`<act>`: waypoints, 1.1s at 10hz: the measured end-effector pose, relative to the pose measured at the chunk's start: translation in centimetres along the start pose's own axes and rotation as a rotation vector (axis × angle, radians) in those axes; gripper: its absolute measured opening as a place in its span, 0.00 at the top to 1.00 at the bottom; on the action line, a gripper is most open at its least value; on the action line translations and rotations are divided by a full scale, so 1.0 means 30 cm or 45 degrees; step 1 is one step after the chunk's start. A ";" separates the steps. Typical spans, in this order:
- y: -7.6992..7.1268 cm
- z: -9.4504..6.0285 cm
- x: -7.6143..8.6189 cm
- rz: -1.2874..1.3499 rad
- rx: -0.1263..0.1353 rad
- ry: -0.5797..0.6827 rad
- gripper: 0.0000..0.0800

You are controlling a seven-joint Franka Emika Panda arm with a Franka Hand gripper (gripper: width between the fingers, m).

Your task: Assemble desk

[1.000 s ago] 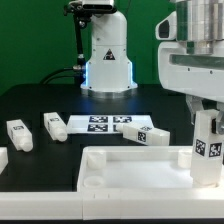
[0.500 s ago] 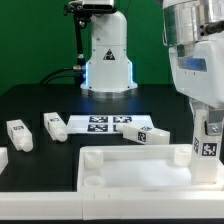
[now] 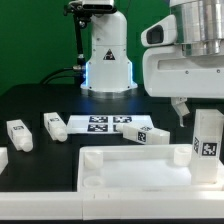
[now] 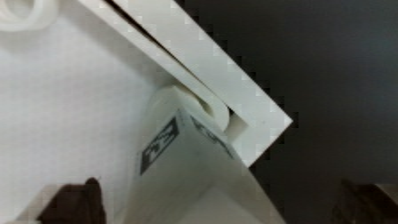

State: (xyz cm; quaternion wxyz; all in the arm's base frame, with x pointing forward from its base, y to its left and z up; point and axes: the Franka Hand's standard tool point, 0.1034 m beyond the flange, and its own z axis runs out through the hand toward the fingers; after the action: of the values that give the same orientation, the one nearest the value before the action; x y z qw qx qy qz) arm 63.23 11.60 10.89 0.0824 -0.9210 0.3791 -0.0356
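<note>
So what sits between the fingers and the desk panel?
A tagged white leg, upright in the panel's corner socket, its top level with the open fingers; the exterior view shows it.

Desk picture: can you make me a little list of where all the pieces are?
desk panel: flat on the black table, nearest the camera
standing leg: upright at the panel's corner, exterior view's right
loose legs: three lying on the table
gripper: open, by the standing leg's top, holding nothing
marker board: flat on the table behind the panel
</note>
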 end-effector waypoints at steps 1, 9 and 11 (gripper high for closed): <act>0.001 0.000 0.002 -0.065 -0.001 0.000 0.19; -0.006 0.004 -0.015 -0.689 -0.057 0.023 0.53; 0.004 0.002 0.005 -0.460 -0.061 0.033 0.63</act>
State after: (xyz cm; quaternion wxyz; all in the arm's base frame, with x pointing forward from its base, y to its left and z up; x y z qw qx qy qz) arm 63.27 11.43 10.79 0.0479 -0.9753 0.2091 -0.0526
